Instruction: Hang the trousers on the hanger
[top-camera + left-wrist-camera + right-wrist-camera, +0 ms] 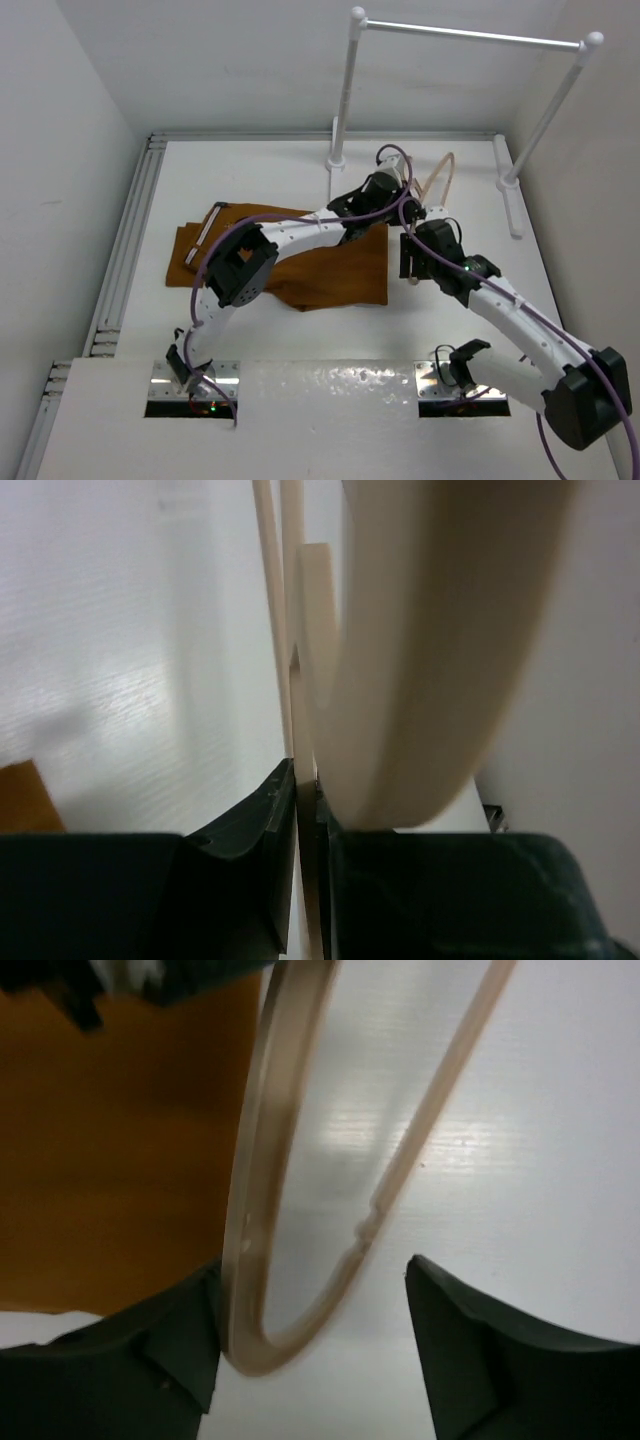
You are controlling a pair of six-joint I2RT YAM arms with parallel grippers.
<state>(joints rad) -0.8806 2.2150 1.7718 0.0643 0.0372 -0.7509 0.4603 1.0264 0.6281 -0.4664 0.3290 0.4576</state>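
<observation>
Left wrist view shows left gripper (pixel 305 782) clamped on the hanger (pixel 430 660); right gripper (pixel 313 1263), jaws apart astride its corner, should centre before closing.

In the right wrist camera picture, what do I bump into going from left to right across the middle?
trousers → hanger, thick side first, then thin side → bare white table

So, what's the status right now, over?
Status: left hand shut on the hanger; right hand open around its rounded end; trousers on the table, not hung; left arm reaches over them.
</observation>
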